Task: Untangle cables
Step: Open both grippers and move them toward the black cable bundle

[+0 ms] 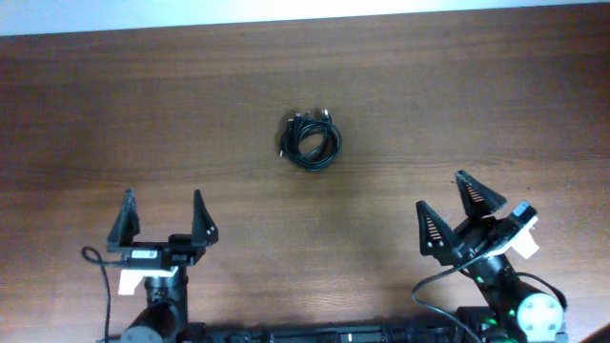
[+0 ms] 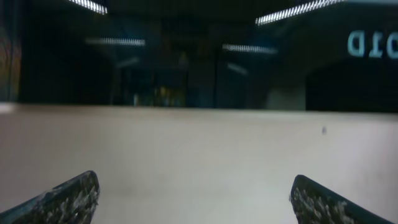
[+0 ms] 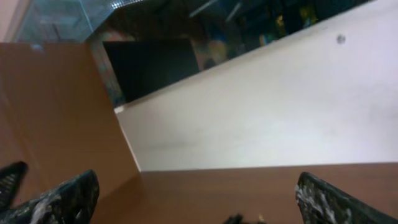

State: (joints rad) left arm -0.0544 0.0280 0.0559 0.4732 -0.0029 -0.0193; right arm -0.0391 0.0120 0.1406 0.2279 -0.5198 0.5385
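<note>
The cables lie as one small tangled coil of thin black cords with plug ends in the middle of the brown wooden table. My left gripper is open and empty at the front left, well short of the coil. My right gripper is open and empty at the front right, angled toward the coil. In the right wrist view only a dark tip of the cables shows at the bottom edge between the open fingers. The left wrist view shows its open fingers and no cables.
The table's far edge meets a pale wall at the back. A wooden side panel stands at the left in the right wrist view. The arms' own black wires hang near the front edge.
</note>
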